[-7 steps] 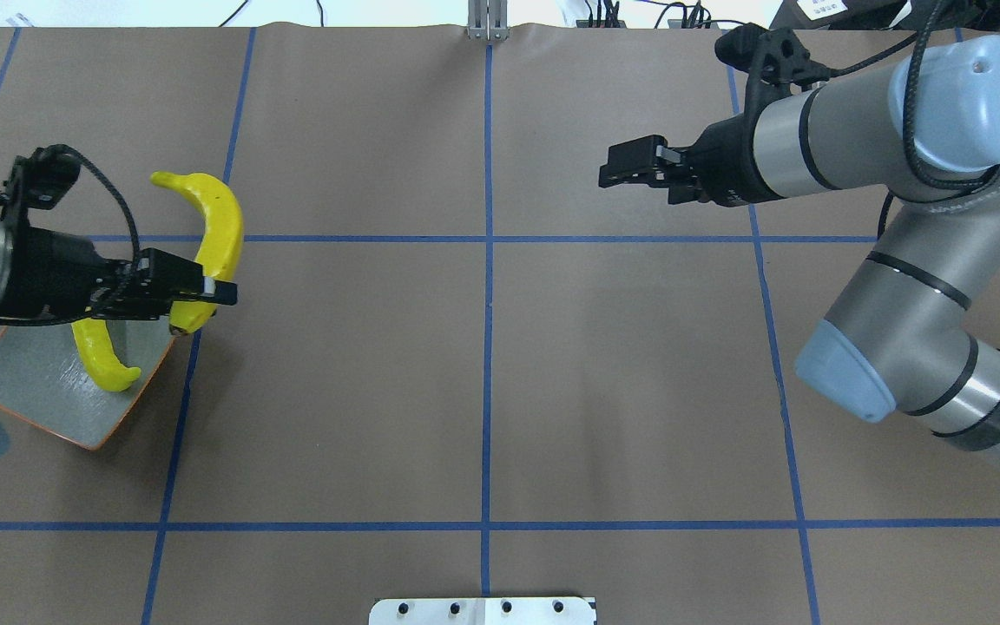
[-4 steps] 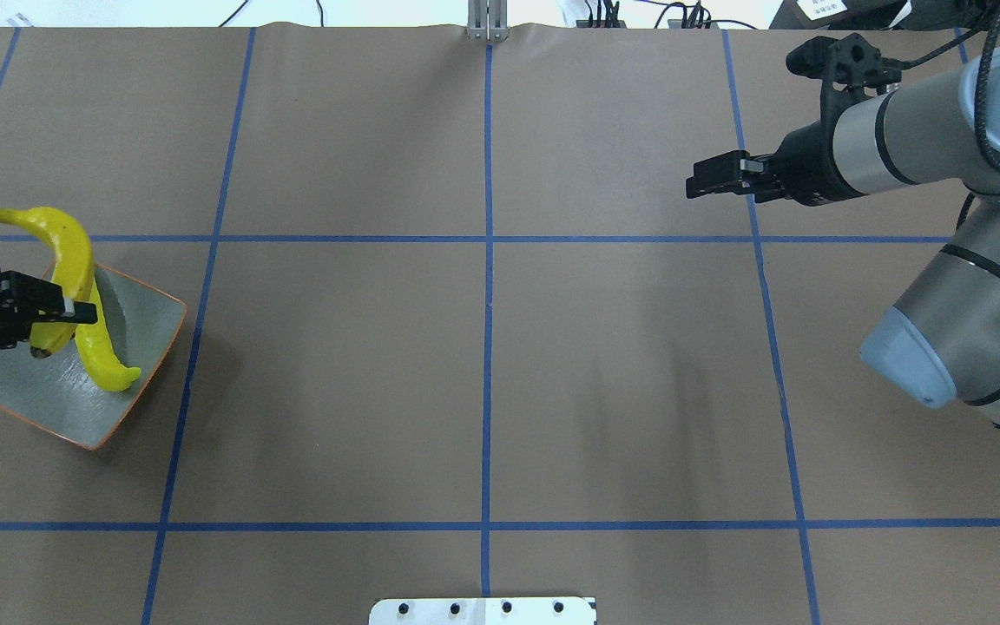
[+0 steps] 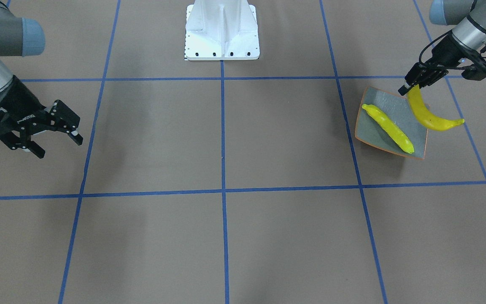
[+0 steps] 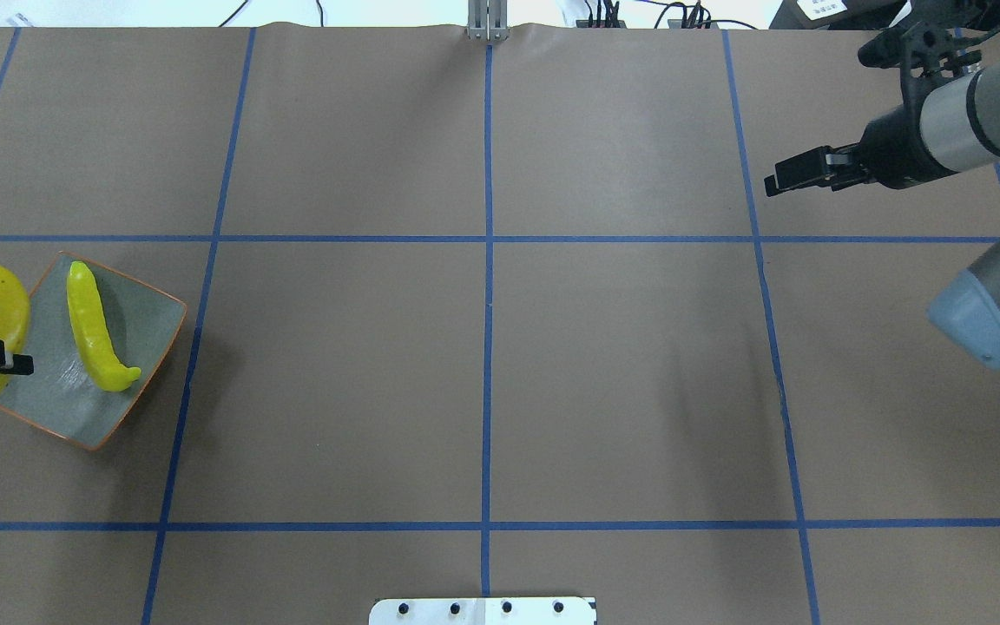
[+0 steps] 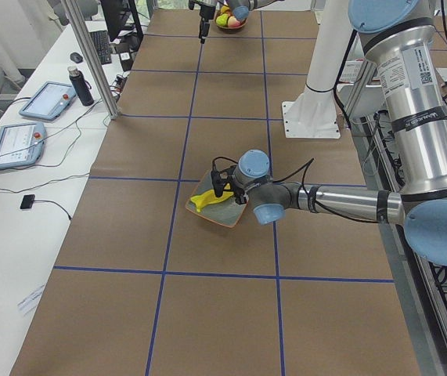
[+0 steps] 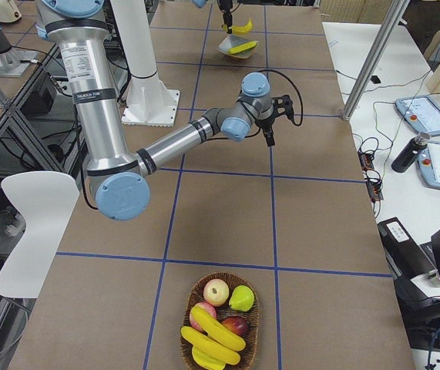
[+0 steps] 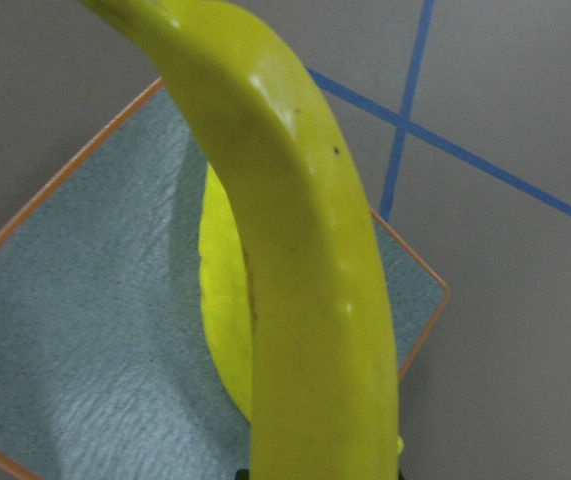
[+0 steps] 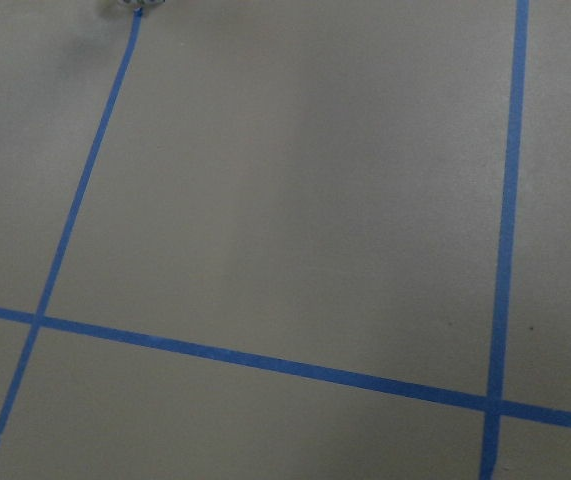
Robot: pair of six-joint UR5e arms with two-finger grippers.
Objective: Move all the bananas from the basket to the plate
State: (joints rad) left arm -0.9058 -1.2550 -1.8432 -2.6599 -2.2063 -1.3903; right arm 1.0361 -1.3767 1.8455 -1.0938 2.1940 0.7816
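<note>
Moved: the left gripper (image 4: 5, 365) has carried its banana (image 4: 3, 299) from above the middle of the plate (image 4: 153, 317) out to the plate's left rim, near the edge of the overhead view. The right gripper (image 4: 785, 176) has pulled back toward the table's right side. The banana lying on the plate (image 4: 94, 328) has not shifted.
Bananas: five in all. One is held, one is on the plate, and three are in the basket (image 6: 191, 297).
Held banana: the left gripper is clamped on one end. The rest curves away past the plate's rim, and in the left wrist view it crosses over the lying banana. I cannot tell whether it touches the plate.
Banana on plate: one, lying diagonally across the dish, its tip close to the rim.
Bananas in basket: three, stacked together at the near end in the exterior right view.
Plate: one, square, grey-green with an orange rim, on the table (image 4: 335, 373) at the robot's far left.
Basket: one, oval and woven, at the table's right end, well apart from the plate. It also holds a pale apple (image 6: 216, 292), a green pear (image 6: 241, 297) and two red fruits.
Right gripper: fingers spread wide with nothing between them, hanging above bare table.
Table: brown paper crossed by blue tape lines, with one white arm mount (image 3: 222, 31) at the robot's edge.
</note>
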